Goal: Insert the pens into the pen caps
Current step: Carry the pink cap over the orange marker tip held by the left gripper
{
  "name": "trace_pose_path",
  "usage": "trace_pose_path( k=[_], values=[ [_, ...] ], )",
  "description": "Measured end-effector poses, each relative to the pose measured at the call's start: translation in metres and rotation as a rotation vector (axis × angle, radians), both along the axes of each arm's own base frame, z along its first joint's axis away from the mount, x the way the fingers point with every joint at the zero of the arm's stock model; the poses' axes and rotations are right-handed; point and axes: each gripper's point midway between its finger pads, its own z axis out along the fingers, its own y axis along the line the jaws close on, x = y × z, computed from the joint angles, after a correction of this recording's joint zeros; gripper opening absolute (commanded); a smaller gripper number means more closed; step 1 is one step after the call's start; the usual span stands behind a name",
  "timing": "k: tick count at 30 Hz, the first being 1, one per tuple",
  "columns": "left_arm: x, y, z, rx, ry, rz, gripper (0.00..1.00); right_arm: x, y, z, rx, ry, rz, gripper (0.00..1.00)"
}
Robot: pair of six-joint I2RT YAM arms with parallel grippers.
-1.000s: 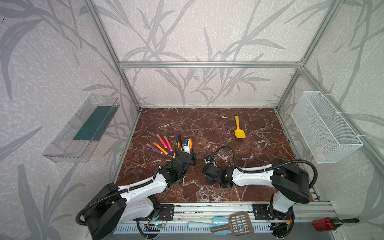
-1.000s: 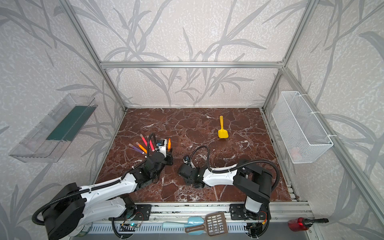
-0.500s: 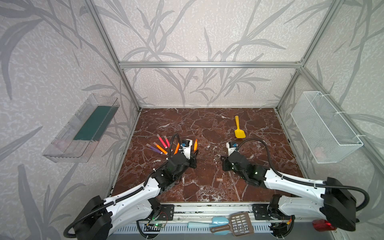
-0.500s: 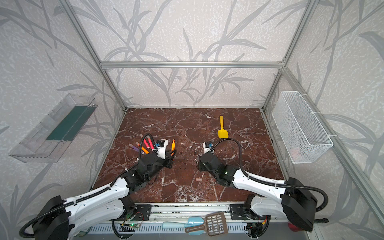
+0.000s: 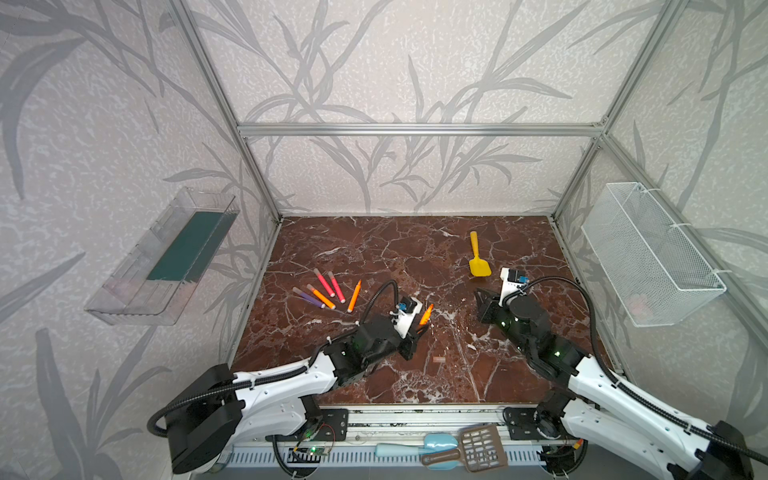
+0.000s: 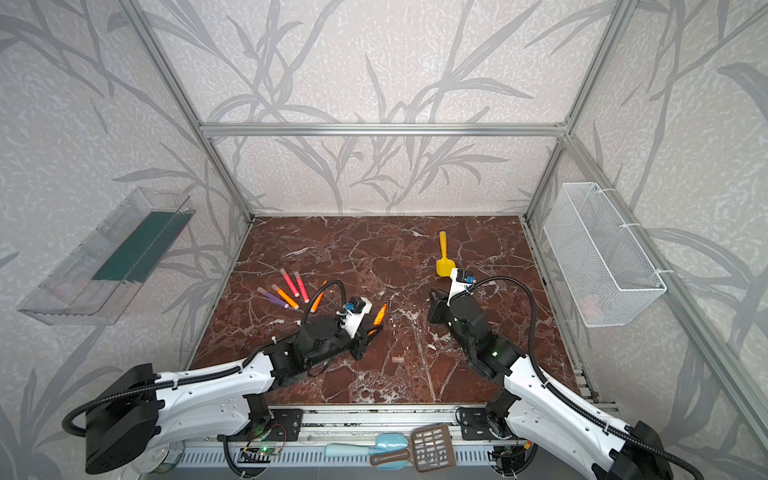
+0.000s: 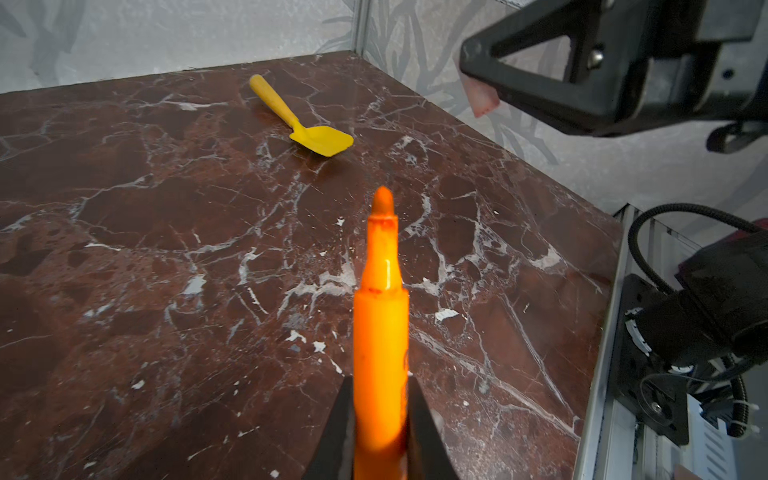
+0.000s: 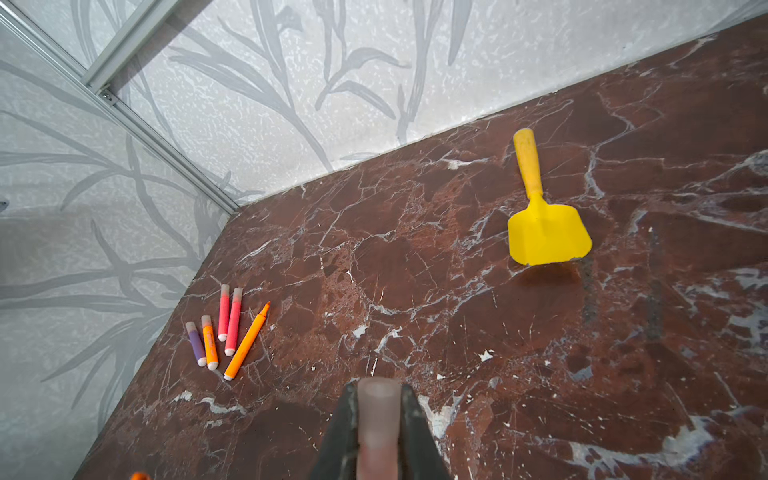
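Far left, four capped pens [image 8: 233, 322] done; left gripper [image 7: 380, 401] clamps orange pen [image 7: 380, 316], right gripper [image 8: 378, 395] a pen cap [image 8: 378, 419], two pens left.

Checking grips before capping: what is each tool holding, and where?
Left tool clamps the orange pen by its barrel, tip sticking out. Right tool pinches a pen cap by its sides, one end protruding.

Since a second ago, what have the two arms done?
The right pincer, shut on a pen cap, swung from the middle out to the right. The left pincer, gripping an orange pen, moved slightly right and nearer the front. The five loose pens and yellow shovel stayed put.
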Motion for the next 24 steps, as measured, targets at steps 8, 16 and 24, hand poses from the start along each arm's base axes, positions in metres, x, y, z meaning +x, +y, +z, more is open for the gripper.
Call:
trace_pose_path(
  k=[8,16,24],
  values=[
    [-0.010,-0.019,-0.010,0.020,-0.027,-0.085,0.00,-0.006,0.022,0.014,0.068,-0.039,0.124,0.00],
    [-0.017,-0.029,-0.014,0.010,-0.024,-0.145,0.00,-0.011,0.042,0.026,0.133,-0.085,0.230,0.00],
    [-0.010,-0.029,-0.006,-0.012,-0.050,-0.110,0.00,-0.017,0.063,0.014,0.199,-0.035,0.331,0.00]
  ],
)
